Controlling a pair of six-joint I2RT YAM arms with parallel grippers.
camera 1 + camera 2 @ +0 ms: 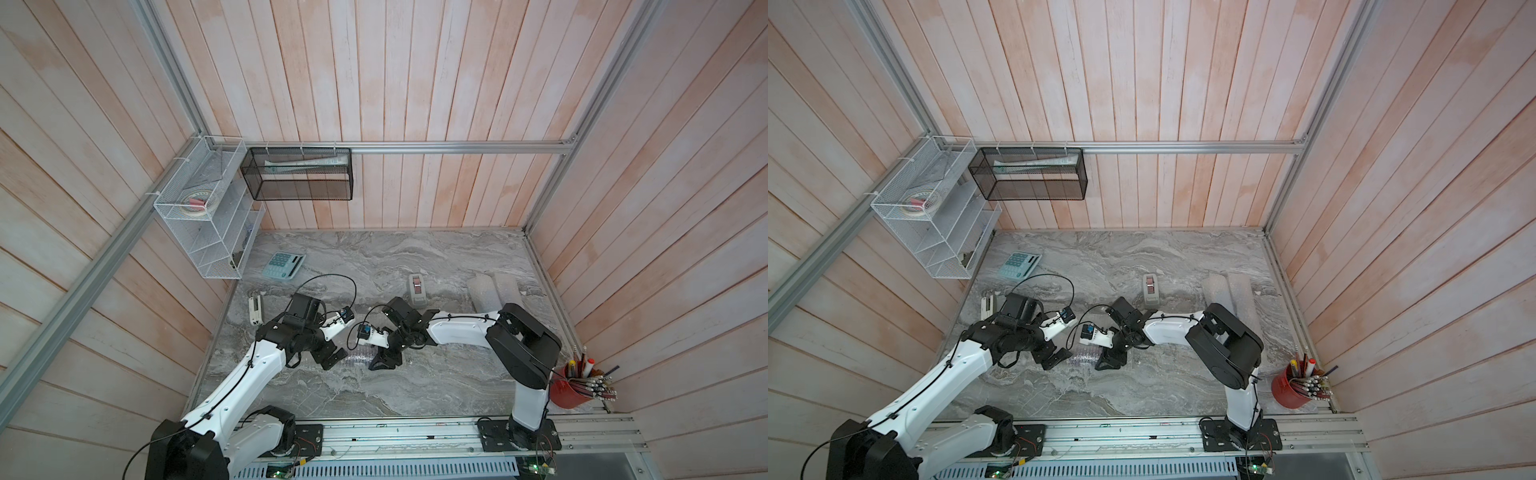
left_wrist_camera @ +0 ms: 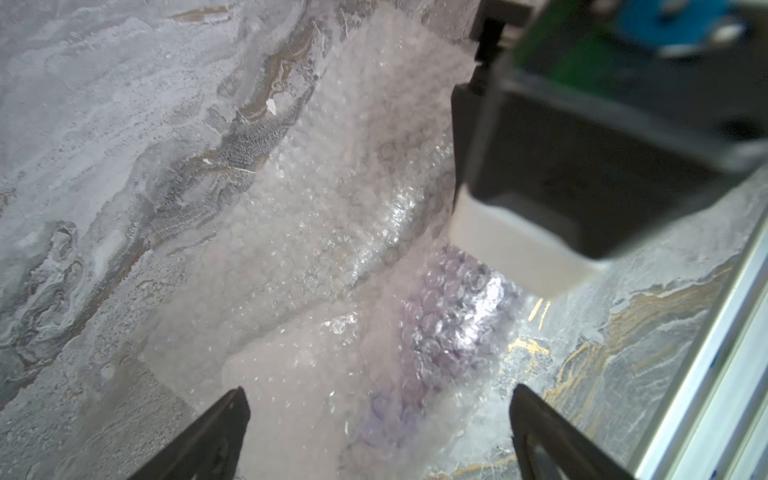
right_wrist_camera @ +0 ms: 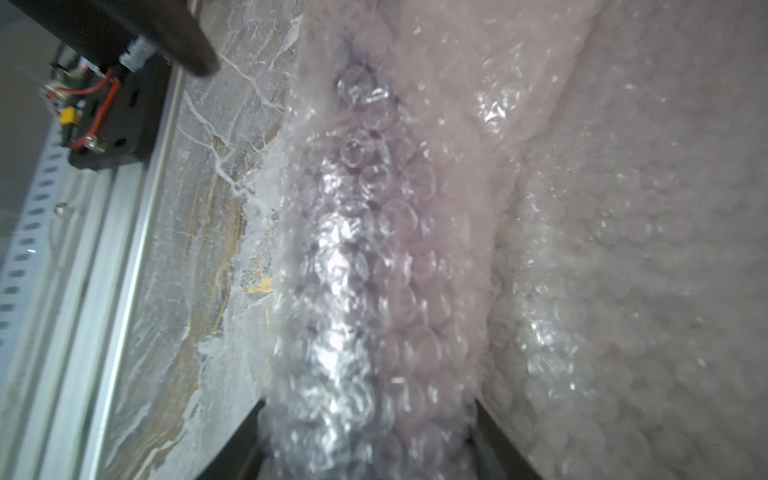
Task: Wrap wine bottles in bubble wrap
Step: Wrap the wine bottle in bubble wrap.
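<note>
A wine bottle (image 2: pixel 449 316) of purple liquid lies on the marble table, rolled inside clear bubble wrap (image 3: pixel 623 249); its purple shows through the bubbles (image 3: pixel 353 232). My right gripper (image 3: pixel 368 419) is shut on this wrapped bottle, one finger against each side of the roll. My left gripper (image 2: pixel 380 411) stands open wide over the roll's other end, fingertips (image 2: pixel 237 399) clear of the plastic. In both top views the wrapped bundle (image 1: pixel 357 357) (image 1: pixel 1086 357) lies between left gripper (image 1: pixel 332 359) (image 1: pixel 1054 359) and right gripper (image 1: pixel 384 362) (image 1: pixel 1111 361).
Two rolled bubble-wrap tubes (image 1: pixel 484 295) lie at the back right, a grey tape dispenser (image 1: pixel 417 289) behind the right arm. A calculator (image 1: pixel 284 266) and a stapler (image 1: pixel 255 309) sit at the left. A red cup of pencils (image 1: pixel 571 388) stands at the right edge.
</note>
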